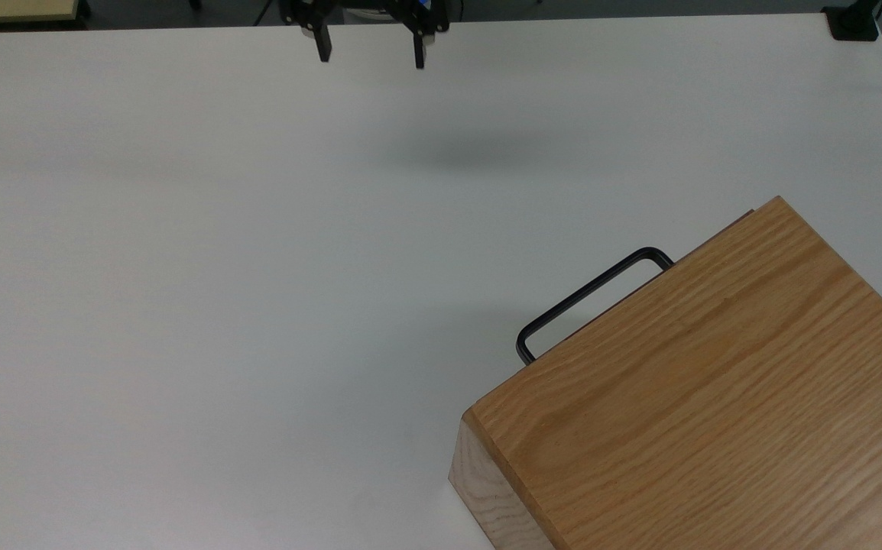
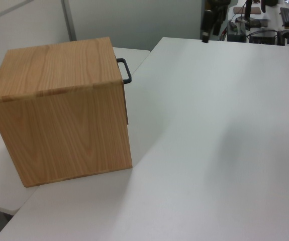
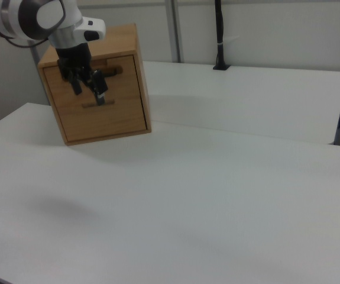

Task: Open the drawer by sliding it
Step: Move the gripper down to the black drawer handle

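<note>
The drawer (image 3: 119,109) sits shut, its front panel flush in a wooden box casing (image 1: 716,397) at the top view's lower right. Its black bar handle (image 1: 590,300) sticks out toward the middle of the table, and in the left view the handle (image 2: 125,71) juts from the box's top right edge. My gripper (image 1: 371,47) hangs open and holding nothing at the top view's upper edge, far from the handle. In the right view the gripper (image 3: 88,90) overlaps the drawer front in the picture but hovers well above the table, apart from it.
The white table (image 1: 257,267) stretches wide between gripper and box. A black clamp (image 1: 854,24) sits at the top view's top right corner. In the right view a black pole (image 3: 219,35) stands on a second table behind.
</note>
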`<state>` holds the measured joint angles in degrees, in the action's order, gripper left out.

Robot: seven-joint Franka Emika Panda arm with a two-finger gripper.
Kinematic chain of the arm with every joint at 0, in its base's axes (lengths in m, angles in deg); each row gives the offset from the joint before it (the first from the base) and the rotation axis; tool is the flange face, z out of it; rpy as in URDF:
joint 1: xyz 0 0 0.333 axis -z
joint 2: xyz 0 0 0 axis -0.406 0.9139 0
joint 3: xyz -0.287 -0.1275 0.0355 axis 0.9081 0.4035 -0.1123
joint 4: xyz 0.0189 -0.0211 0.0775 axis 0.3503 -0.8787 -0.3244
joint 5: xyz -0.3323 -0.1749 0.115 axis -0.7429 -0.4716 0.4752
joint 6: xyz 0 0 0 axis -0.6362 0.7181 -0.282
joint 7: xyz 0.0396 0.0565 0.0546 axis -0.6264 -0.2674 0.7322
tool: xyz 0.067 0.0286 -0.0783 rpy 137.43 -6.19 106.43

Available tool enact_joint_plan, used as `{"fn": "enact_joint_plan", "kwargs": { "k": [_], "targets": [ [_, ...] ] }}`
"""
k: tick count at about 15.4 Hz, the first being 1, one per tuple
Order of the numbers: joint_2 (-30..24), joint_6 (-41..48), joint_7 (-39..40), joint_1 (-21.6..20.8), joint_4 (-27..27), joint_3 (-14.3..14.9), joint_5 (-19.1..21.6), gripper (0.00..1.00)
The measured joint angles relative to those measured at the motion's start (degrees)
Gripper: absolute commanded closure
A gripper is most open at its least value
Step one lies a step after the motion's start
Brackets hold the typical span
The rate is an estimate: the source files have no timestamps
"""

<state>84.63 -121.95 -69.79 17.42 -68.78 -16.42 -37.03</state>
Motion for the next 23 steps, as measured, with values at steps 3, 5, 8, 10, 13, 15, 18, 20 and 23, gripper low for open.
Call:
{"fn": "enact_joint_plan", "kwargs": {
  "k": [3,5,8,10,13,15,18,20,23],
  "targets": [
    [2.11,-7.57,-13.00,-1.35,0.50,-0.22,2.49,0.03],
    [4.14,-14.64,-24.18,-3.33,0.58,-0.51,2.59,0.08],
    [7.49,-26.20,-39.45,-5.73,0.66,-1.07,2.60,0.19],
    [9.48,-31.91,-45.72,-6.02,0.73,-1.36,3.89,0.31],
    [12.81,-38.78,-49.46,-5.98,1.96,-2.55,8.70,0.38],
    [15.07,-40.09,-50.38,-5.98,3.68,-3.11,10.09,0.38],
    [19.12,-40.60,-51.69,-5.76,7.75,-4.83,10.27,0.38],
    [21.10,-40.70,-52.18,-5.76,9.60,-5.52,10.27,0.39],
    [22.75,-43.16,-52.36,-5.79,10.63,-5.96,10.27,0.40]
  ]
}}
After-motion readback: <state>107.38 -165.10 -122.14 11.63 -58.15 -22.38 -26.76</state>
